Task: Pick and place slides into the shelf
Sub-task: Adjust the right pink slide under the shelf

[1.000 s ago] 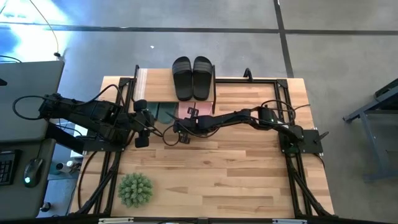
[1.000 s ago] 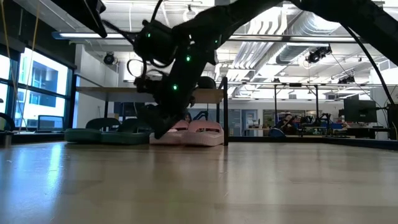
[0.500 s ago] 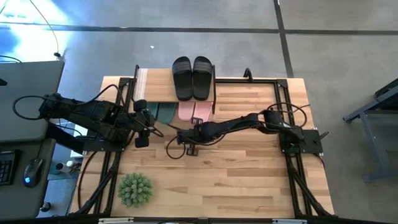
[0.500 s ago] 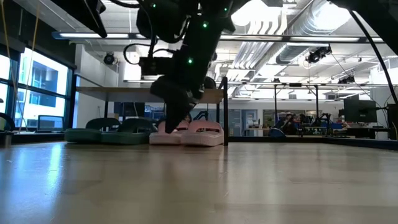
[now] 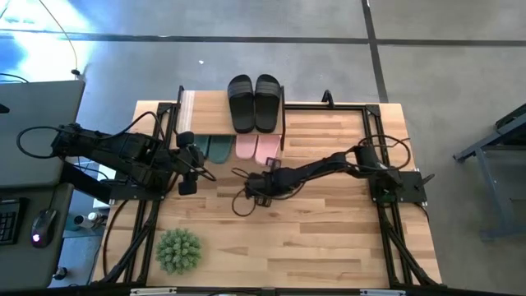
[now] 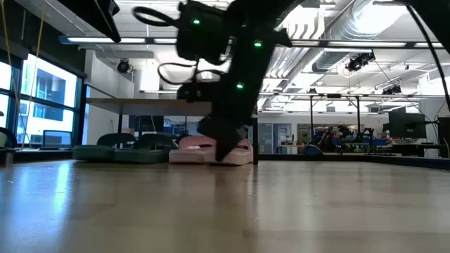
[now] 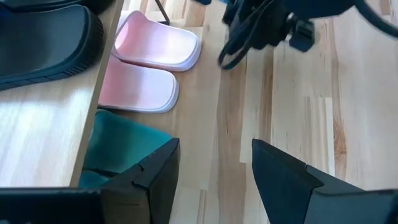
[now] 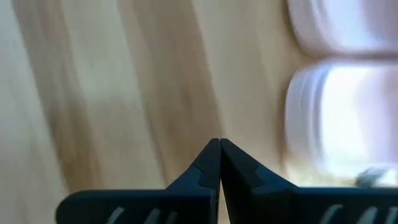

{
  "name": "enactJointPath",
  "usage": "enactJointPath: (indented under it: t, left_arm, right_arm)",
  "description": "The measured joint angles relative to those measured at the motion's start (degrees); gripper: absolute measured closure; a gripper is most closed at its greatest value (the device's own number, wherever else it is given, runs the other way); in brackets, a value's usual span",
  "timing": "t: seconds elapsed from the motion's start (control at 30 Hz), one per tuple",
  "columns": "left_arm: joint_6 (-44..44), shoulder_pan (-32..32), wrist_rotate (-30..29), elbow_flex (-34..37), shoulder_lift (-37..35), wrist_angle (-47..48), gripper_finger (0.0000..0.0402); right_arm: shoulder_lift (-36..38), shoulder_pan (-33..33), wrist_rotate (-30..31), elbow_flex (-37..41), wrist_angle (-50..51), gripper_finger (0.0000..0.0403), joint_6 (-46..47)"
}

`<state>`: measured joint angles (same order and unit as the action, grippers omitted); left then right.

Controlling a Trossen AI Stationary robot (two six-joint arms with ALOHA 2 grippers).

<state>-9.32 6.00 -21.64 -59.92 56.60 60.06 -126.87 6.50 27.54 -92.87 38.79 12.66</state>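
Right gripper (image 8: 219,163) jaws seemingly closed, empty.

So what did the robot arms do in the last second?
The right gripper pulled back from the pink slides under the shelf toward the middle of the table, shut and empty. The left gripper, black slides and green slides stayed put.

A spiky green plant ball (image 5: 178,250) sits lower left on the wooden tabletop (image 5: 329,238); a computer mouse (image 5: 39,239) lies far left.
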Motion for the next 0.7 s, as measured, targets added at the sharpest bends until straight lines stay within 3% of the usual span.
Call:
enactJointPath:
  t: [0.1, 0.3, 0.53, 0.7]
  left_arm:
    - [0.04, 0.0, -0.01, 0.0, -0.02, -0.09, 0.0218]
    - [0.04, 0.0, -0.01, 0.0, -0.02, -0.26, 0.0218]
    - [0.04, 0.0, -0.44, 0.0, -0.02, -0.36, 0.0218]
    - [0.04, 0.0, -0.44, 0.0, 0.0, -0.36, 0.0218]
  right_arm:
    - [3.33, 0.44, 1.54, 6.15, -3.04, 0.0403, 2.89]
    - [8.62, 0.42, 0.95, 17.08, -20.61, 0.0403, 3.14]
    - [8.57, -1.08, 6.47, 19.66, -24.75, 0.0403, 5.33]
    - [8.59, -2.85, 6.38, 19.53, -25.68, 0.0403, 5.33]
